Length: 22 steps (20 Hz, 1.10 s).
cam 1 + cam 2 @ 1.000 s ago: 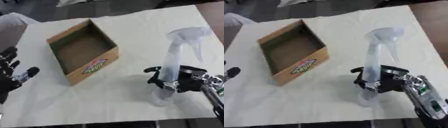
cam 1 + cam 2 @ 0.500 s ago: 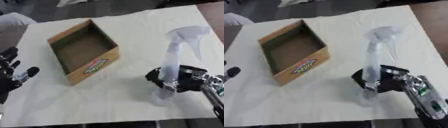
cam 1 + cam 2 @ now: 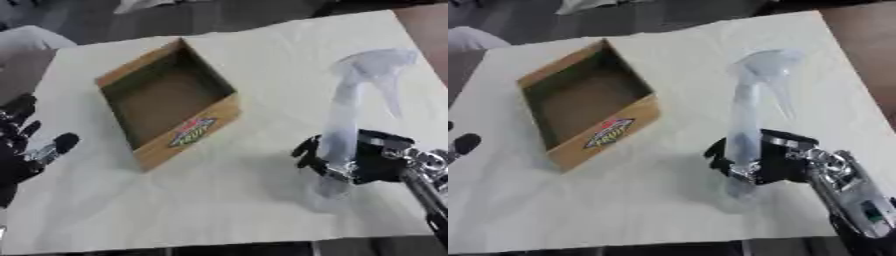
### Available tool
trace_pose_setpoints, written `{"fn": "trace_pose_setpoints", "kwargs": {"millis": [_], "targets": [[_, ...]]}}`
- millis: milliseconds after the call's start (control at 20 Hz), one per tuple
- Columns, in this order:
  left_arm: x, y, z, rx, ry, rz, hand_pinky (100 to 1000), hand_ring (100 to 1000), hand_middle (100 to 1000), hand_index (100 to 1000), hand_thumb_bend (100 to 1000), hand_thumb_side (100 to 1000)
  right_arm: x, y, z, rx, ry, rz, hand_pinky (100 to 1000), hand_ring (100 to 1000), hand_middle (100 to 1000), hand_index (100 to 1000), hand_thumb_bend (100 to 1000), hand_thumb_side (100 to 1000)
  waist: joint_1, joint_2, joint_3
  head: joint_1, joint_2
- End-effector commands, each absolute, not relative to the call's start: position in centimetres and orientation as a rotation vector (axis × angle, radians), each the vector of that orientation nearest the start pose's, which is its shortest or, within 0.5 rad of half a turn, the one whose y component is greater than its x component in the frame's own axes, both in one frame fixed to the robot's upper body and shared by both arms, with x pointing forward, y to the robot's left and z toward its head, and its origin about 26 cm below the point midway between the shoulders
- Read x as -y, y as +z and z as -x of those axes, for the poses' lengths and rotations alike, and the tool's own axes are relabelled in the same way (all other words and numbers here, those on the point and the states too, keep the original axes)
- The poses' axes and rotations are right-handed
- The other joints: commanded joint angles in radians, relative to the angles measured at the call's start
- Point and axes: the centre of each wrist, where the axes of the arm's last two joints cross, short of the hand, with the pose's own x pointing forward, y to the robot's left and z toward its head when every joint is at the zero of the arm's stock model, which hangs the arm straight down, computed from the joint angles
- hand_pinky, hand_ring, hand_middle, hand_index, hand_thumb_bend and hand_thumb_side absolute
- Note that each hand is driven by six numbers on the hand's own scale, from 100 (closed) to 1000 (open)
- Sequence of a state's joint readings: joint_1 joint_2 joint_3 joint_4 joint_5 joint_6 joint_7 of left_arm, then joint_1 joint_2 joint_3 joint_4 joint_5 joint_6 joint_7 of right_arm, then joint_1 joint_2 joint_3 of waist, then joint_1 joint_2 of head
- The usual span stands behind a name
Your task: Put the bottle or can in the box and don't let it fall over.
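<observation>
The right robot hand (image 3: 765, 161) grips an upright clear spray bottle (image 3: 750, 125) beside the open cardboard box (image 3: 588, 105).

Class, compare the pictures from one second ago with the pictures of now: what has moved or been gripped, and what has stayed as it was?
Very little has changed. The right hand stays curled round the lower part of the clear spray bottle, which remains upright on the white table, at most shifted slightly. The open cardboard box lies where it was, empty, and the left hand still rests open at the left edge.

Surface: table under cream-white cloth (image 3: 262, 60) | on it: open brown cardboard box with printed logo (image 3: 166, 102), left of centre | clear plastic spray bottle (image 3: 350, 120), upright, right
</observation>
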State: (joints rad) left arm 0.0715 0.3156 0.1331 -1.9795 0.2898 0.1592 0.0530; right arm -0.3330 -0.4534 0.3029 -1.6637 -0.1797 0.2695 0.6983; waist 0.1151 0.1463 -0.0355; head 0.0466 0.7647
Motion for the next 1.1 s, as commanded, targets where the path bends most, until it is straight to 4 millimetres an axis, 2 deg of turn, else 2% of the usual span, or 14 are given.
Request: {"fn": "trace_pose_setpoints", "kwargs": {"millis": [50,350,500,600,1100], "targets": [[-32.98,11.74,-24.51,1.799,0.012,-0.115,1000,1000,940,777,831,100,24.63,10.67,-33.64,1.297,1.073,-0.466,902,727,751,227,100,250,-0.002,-0.007,0.0,0.003,0.005],[-32.99,11.74,-24.51,1.8,0.01,-0.115,1000,1000,936,776,831,100,24.68,10.6,-33.62,1.296,1.064,-0.46,881,702,741,220,100,245,-0.003,-0.007,0.0,0.004,0.005],[-33.0,11.75,-24.51,1.8,0.01,-0.117,1000,1000,937,775,824,100,24.7,10.57,-33.62,1.296,1.056,-0.462,780,694,737,217,100,247,-0.003,-0.007,0.0,0.004,0.005],[-33.01,11.74,-24.5,1.799,0.01,-0.117,1000,1000,937,774,820,100,24.71,10.58,-33.62,1.297,1.051,-0.465,748,692,736,216,100,246,-0.003,-0.008,-0.001,0.004,0.005],[-33.01,11.72,-24.49,1.796,0.01,-0.117,1000,1000,938,771,817,100,24.78,10.57,-33.62,1.29,1.056,-0.452,826,675,720,204,100,234,-0.003,-0.006,-0.002,0.006,0.005]]}}
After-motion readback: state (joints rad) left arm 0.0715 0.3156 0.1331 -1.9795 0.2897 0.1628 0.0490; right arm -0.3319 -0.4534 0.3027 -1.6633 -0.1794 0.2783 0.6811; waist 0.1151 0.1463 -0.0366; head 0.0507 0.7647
